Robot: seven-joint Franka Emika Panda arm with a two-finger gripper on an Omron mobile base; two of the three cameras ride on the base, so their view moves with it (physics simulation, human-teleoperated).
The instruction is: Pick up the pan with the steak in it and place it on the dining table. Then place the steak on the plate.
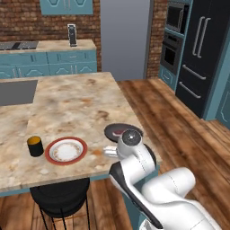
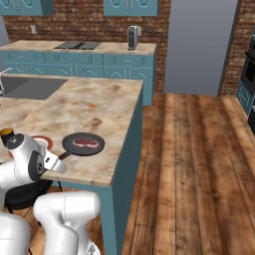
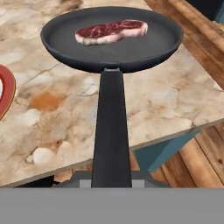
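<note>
The dark round pan (image 3: 131, 50) sits low over the speckled dining table (image 3: 65, 109), near its front right corner; I cannot tell whether it touches the top. The red marbled steak (image 3: 111, 31) lies in the pan's far half. My gripper (image 3: 111, 181) is shut on the end of the long black handle (image 3: 111, 131). From the left base view the pan (image 1: 112, 129) is partly hidden behind my wrist, and the gripper (image 1: 110, 152) is just in front of it. The red-rimmed plate (image 1: 66, 150) lies left of the pan. From the right, the pan (image 2: 83, 143) holds the steak (image 2: 85, 143).
A small black cup (image 1: 35, 146) with a yellow inside stands left of the plate. A black stool (image 1: 60, 195) is tucked under the table's front edge. A sink (image 1: 15, 92) is set in the far left of the top. Wooden floor lies to the right.
</note>
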